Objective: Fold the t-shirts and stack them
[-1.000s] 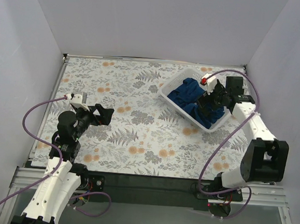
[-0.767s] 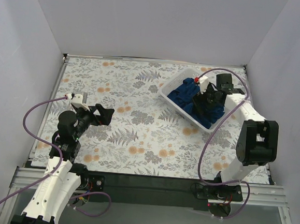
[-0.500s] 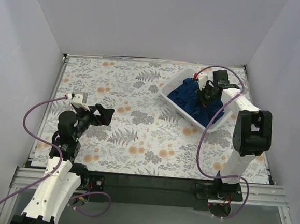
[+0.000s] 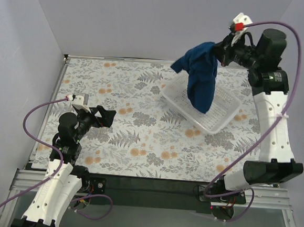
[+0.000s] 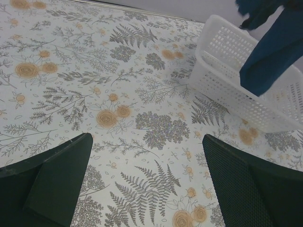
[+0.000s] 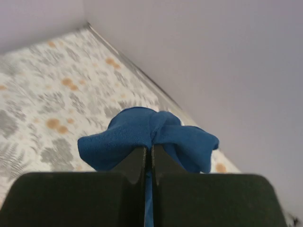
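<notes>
1. the right gripper (image 6: 147,158) has its two fingers (image 6: 135,165) pressed together on a bunched fold of the dark blue t-shirt (image 6: 142,135). the cloth puffs out to either side of the pinch, so the hold is on a gathered wad, not on a hem or a shoulder.
2. in the overhead view the right gripper (image 4: 220,51) sits high over the far right of the table (image 4: 128,85). the t-shirt (image 4: 201,78) hangs from it in a loose drape, with its lower end over the white basket (image 4: 223,111). i cannot tell whether the tip touches the basket floor or clears it.
3. the part of the basket that shows looks bare of cloth. what lies behind the hanging shirt is hidden.
4. the left gripper (image 5: 147,184) has its fingers spread wide with nothing between them. the left gripper (image 4: 105,115) hovers over the patterned table at the near left, well apart from the shirt.
5. the step in hand, as i judge it, is taking a shirt out of the basket. no folding has begun: nothing lies flat on the table and no stack exists.
6. the next move calls for carrying the shirt left to the open floral area and lowering it so it spreads out. the idle left gripper then needs to take a second edge so the two can pull the cloth flat. with the grip on a wad, the shirt will likely land crumpled and need re-gripping at a corner.
</notes>
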You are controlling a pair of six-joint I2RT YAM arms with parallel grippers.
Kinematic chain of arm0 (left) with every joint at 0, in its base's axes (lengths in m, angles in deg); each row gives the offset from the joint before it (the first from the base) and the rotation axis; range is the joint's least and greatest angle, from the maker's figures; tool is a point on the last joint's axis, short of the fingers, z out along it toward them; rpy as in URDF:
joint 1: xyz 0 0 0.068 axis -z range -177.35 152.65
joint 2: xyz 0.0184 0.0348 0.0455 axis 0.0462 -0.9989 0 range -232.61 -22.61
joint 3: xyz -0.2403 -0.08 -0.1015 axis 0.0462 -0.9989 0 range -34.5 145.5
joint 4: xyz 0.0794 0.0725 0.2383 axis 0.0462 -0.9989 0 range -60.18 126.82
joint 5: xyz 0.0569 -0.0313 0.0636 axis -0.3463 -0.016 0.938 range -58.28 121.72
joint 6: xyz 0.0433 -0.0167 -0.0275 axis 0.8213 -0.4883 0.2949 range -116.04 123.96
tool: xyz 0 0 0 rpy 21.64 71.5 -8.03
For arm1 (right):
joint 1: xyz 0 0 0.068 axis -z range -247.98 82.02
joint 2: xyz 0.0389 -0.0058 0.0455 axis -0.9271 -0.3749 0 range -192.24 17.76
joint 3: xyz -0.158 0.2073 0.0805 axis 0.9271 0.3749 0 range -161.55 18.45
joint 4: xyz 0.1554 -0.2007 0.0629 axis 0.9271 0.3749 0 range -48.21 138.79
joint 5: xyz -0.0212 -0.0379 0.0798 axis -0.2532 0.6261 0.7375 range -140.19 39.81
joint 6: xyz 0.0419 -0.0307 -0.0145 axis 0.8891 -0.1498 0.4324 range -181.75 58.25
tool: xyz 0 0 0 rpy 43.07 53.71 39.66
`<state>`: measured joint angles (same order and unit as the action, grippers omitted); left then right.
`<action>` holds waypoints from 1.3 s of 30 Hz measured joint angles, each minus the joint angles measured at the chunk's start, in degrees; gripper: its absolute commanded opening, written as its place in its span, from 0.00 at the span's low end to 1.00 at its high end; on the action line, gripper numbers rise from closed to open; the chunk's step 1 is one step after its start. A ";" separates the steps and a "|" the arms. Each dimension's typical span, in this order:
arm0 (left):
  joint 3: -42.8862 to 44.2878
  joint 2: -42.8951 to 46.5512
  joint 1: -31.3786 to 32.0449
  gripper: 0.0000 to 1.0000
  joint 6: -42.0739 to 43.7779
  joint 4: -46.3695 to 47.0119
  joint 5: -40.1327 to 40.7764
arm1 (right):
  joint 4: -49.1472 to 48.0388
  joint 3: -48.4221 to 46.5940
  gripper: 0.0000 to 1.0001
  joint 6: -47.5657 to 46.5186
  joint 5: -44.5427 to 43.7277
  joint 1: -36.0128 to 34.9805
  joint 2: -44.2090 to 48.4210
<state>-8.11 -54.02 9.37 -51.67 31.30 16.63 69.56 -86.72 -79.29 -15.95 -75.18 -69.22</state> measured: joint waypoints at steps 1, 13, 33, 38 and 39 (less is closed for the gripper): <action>0.00 0.04 0.00 0.95 0.00 0.02 0.00 | -1.01 -1.42 0.01 1.49 1.84 -0.07 1.57; 0.00 0.90 0.02 0.95 0.68 -0.04 1.20 | -26.84 -2.08 0.01 32.48 23.58 -2.60 7.61; 0.00 2.84 0.04 0.93 0.70 0.87 0.46 | -9.05 42.77 0.53 -3.02 11.45 -21.73 9.31; 0.28 -2.08 0.07 0.87 -2.34 5.14 -4.17 | -5.57 42.38 0.98 -8.63 4.09 -22.21 9.29; 0.90 -4.87 0.26 0.87 -3.45 5.81 -5.33 | -5.09 41.99 0.98 -9.46 2.21 -21.86 9.31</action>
<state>-7.22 -58.90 9.63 -55.13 37.12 11.30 64.47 -44.73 -88.76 -13.74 -97.04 -59.91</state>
